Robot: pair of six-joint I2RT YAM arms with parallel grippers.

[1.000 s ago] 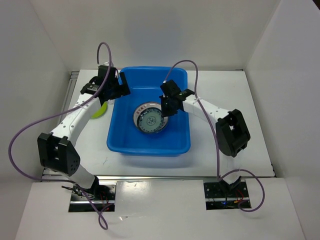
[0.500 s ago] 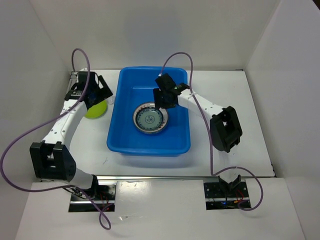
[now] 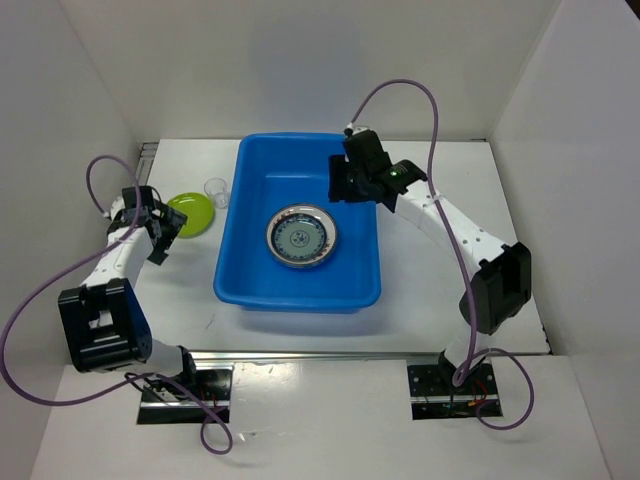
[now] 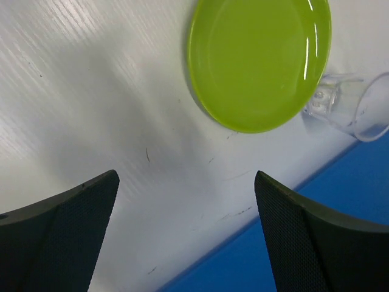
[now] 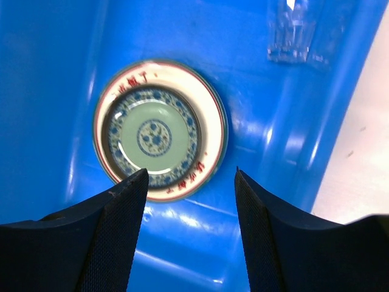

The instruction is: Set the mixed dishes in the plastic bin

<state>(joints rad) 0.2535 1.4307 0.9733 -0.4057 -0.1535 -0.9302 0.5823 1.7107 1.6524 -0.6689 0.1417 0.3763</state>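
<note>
Nearest, at left: left end effector [image 4: 185, 182], fingers spread wide over bare worktop [image 3: 400, 290]. Grips nothing.

Mid-worktop: one plastic bin [image 3: 300, 290], bright blue. On its floor, near the middle, one plate stack [image 3: 301, 237]. White lettered rim outermost, with a blue-patterned plate with a pale teal centre nested on top. At least two plates there; full count not readable.

Left of the bin and outside it: one lime-green plate [image 3: 190, 214], flat on the worktop, just ahead of the left end effector.

Slightly farther: first of two clear cups [image 3: 215, 189], on the worktop, just beside that plate and close to the bin's left wall.

About as far back: right end effector [image 3: 345, 188], above the bin's far right part, fingers well apart. Holds nothing.

Beyond the stack, against the bin's wall, inside: second clear cup [image 5: 292, 30].
</note>
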